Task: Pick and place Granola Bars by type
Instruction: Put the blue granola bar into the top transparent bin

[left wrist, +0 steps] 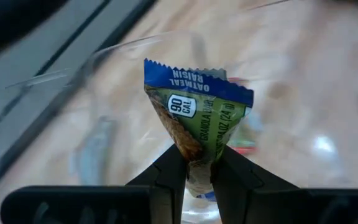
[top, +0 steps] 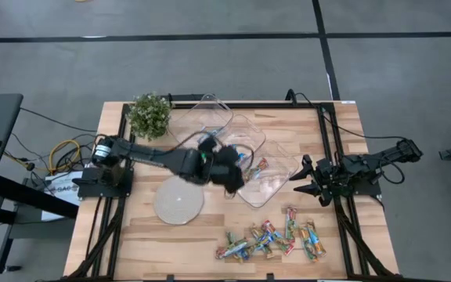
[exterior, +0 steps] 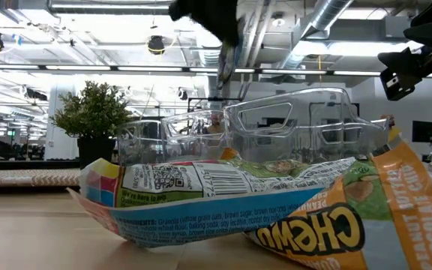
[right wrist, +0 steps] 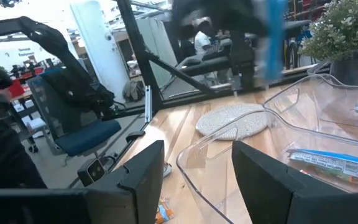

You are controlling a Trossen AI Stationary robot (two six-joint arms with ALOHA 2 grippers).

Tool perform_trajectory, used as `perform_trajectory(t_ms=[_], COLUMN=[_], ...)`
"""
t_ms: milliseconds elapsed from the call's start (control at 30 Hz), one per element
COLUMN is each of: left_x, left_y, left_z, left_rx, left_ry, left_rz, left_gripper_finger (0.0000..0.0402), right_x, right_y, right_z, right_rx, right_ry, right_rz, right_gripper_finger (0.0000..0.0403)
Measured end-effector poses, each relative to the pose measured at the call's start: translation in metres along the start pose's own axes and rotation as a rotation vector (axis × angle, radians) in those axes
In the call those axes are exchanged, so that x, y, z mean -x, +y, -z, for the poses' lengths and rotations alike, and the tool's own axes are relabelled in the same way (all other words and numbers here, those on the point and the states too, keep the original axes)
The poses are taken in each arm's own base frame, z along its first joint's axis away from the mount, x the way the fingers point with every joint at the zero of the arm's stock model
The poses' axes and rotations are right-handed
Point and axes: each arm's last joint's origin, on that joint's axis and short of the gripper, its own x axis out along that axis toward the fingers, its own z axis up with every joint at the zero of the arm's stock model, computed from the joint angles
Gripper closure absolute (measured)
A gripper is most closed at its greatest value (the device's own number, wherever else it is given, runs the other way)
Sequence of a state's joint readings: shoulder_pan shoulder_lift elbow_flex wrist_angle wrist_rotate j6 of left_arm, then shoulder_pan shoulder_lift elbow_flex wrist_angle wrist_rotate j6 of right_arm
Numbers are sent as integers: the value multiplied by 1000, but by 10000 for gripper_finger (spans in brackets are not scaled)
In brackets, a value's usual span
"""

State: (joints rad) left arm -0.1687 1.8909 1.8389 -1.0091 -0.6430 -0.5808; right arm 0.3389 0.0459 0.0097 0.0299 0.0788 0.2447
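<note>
My left gripper (top: 232,180) hangs over the clear trays and is shut on a blue-and-green granola bar (left wrist: 197,106) marked oatmeal raisin. In the low view that bar (exterior: 227,56) dangles high above the trays. Several other wrapped bars (top: 272,239) lie in a loose heap on the wood near the table's near edge; two of them (exterior: 223,199) fill the low view's foreground. A few bars (right wrist: 328,163) lie on the floor of the clear tray (top: 276,186) nearest the right arm. My right gripper (top: 301,178) waits open at the table's right side, beside that tray. My left gripper pinches the bar between its two fingers (left wrist: 169,171) near one end of the wrapper (left wrist: 199,163). The fingers come from above, pointing down. The bar is lifted clear and hangs over a clear tray, with its blue crimped free end (left wrist: 197,74) pointing away from the gripper.
Three clear plastic trays (top: 210,117) (top: 249,133) run in a slanting row from the far edge toward the right arm. A round grey disc (top: 178,202) lies left of the middle. A potted plant (top: 149,115) stands at the far left corner. Black frame rails border the table.
</note>
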Motion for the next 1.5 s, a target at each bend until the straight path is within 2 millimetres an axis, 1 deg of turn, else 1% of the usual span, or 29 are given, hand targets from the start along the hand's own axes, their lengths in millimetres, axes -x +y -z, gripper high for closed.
perform_trajectory(t_ms=[167, 400, 567, 633, 900, 1033, 1100, 1233, 1500], left_x=[-21, -38, -50, -53, -60, -70, -77, -94, -130], left_y=[38, 87, 116, 125, 140, 141, 140, 142, 144], left_z=[-10, -19, -22, -22, -25, -23, -18, -4, 28], left_rx=[18, -13, -42, -46, -32, -19, -13, -54, -72], left_ry=[79, 151, 225, 247, 271, 303, 308, 345, 396], left_rz=[-124, -297, -367, -382, -398, -374, -355, -356, -285], left_gripper_finger=[340, 340, 340, 340, 340, 340, 340, 340, 340], right_x=[0, 0, 0, 0, 0, 0, 0, 0, 0], right_y=[0, 0, 0, 0, 0, 0, 0, 0, 0], right_z=[0, 0, 0, 0, 0, 0, 0, 0, 0], right_rx=[0, 0, 0, 0, 0, 0, 0, 0, 0], right_ry=[0, 0, 0, 0, 0, 0, 0, 0, 0], right_rz=[0, 0, 0, 0, 0, 0, 0, 0, 0], right_gripper_finger=[219, 219, 219, 219, 219, 219, 219, 219, 219])
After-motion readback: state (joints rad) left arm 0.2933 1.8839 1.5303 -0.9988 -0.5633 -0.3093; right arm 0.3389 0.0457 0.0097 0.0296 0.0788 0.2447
